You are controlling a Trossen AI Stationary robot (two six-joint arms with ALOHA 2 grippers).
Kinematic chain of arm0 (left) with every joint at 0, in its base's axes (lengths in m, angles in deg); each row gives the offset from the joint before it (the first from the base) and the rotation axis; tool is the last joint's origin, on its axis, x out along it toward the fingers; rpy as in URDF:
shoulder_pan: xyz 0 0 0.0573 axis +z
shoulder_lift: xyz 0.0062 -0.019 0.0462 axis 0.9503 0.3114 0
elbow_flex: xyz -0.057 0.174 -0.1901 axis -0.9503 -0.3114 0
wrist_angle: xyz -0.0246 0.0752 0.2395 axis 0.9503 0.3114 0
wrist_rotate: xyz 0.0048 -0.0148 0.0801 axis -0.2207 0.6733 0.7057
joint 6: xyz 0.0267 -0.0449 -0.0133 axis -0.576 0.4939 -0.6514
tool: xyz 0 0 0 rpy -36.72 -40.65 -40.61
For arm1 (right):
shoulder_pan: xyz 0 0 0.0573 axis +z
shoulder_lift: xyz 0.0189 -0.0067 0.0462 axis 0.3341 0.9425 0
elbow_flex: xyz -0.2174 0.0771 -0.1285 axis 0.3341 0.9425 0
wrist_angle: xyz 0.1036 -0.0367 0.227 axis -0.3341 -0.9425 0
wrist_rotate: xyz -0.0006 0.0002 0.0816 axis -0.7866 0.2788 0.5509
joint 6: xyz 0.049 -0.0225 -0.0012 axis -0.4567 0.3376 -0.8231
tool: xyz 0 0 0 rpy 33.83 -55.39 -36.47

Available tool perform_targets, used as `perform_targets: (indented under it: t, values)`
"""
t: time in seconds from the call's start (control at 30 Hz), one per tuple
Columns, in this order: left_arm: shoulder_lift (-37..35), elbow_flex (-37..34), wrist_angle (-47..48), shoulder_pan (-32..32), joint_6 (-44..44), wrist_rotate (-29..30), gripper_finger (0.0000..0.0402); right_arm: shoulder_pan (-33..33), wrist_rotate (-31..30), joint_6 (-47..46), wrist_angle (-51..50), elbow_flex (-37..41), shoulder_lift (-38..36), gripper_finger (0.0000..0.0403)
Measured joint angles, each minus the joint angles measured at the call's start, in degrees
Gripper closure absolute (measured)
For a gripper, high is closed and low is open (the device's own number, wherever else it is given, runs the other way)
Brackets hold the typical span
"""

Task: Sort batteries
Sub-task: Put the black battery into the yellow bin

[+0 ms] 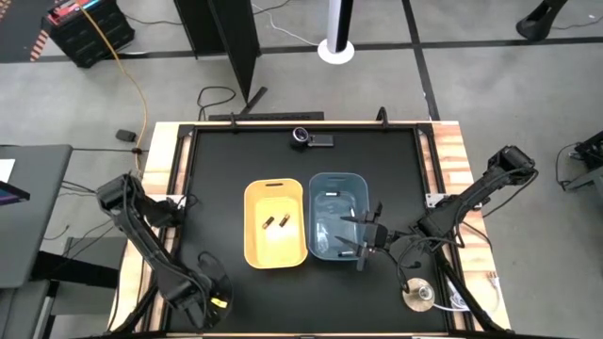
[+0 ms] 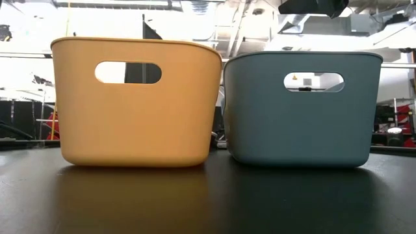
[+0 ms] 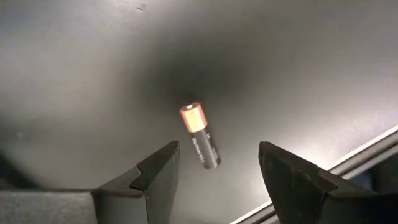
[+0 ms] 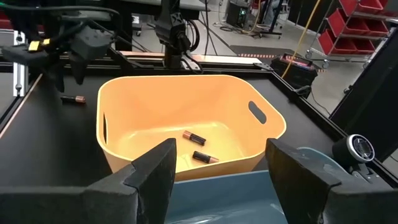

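Observation:
A dark battery with a copper end (image 3: 200, 135) lies on the black table near the near left corner; it also shows in the right wrist view (image 4: 73, 99). My left gripper (image 3: 217, 168) hovers over it, open, one finger on either side, touching nothing; in the high view my left gripper (image 1: 215, 303) hides it. Two dark batteries (image 1: 276, 223) lie on the floor of the yellow bin (image 1: 252, 247), and they show in the right wrist view (image 4: 199, 147). My right gripper (image 1: 361, 235) is open and empty over the blue bin (image 1: 336, 179), at its right side.
The two bins stand side by side mid-table, yellow bin (image 2: 133, 104) left, blue bin (image 2: 302, 110) right. A small camera (image 1: 311, 137) sits at the far edge. A round silver disc (image 1: 419, 297) with cables lies at the near right corner.

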Motion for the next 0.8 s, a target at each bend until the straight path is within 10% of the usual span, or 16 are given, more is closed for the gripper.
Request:
perform_targets:
  t: [0.53, 0.8]
  values:
    - [8.48, -0.02, -2.72, -0.3, 1.33, -3.08, 0.0191, 0.0, 0.0, 0.0, 0.0, 0.0, 0.0, 0.0139]
    - [10.93, 0.12, -2.65, -0.17, 0.4, -2.84, 0.0281, -0.04, 0.0, -0.01, 0.03, 0.0, 0.0, 0.0139]
